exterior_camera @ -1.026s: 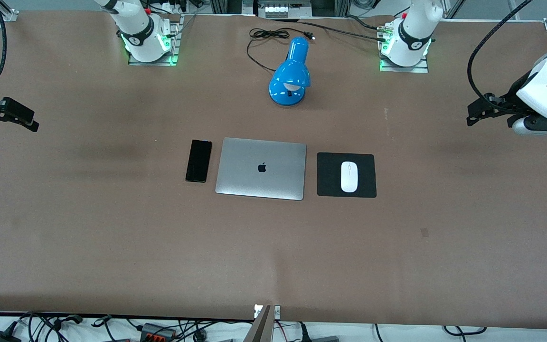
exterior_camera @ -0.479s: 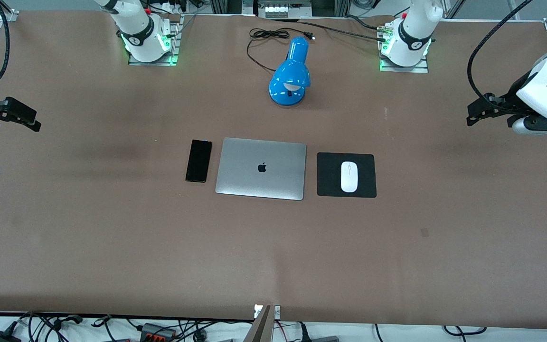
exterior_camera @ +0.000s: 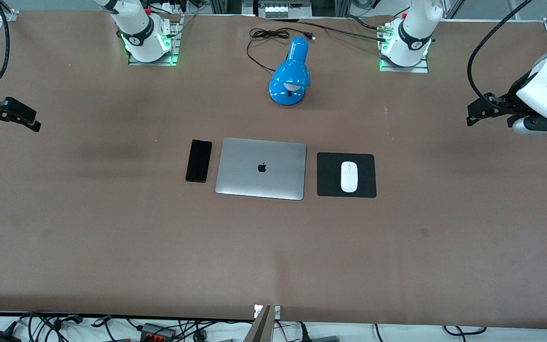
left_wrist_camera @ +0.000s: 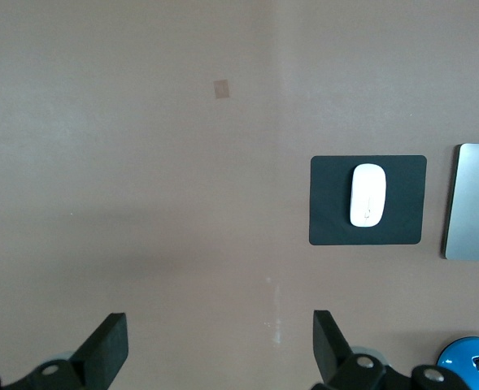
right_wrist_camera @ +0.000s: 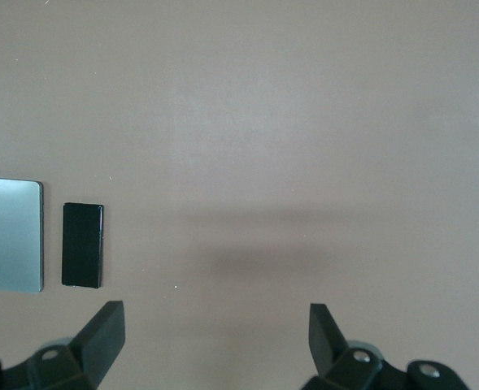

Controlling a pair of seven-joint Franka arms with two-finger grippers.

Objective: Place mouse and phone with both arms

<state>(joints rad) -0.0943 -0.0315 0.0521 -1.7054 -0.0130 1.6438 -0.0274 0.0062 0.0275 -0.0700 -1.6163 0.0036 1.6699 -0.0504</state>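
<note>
Left pincer [left_wrist_camera: 215,345] spread, right pincer [right_wrist_camera: 215,333] spread, both cut off at table ends

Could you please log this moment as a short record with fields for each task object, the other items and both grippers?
mouse: on the black pad, untouched
phone: flat on the table, beside the laptop, toward the right arm's end
lamp: blue, farther from the front camera than the laptop
left gripper: open, empty, over bare table at its own end
right gripper: open, empty, over bare table at its own end
</note>
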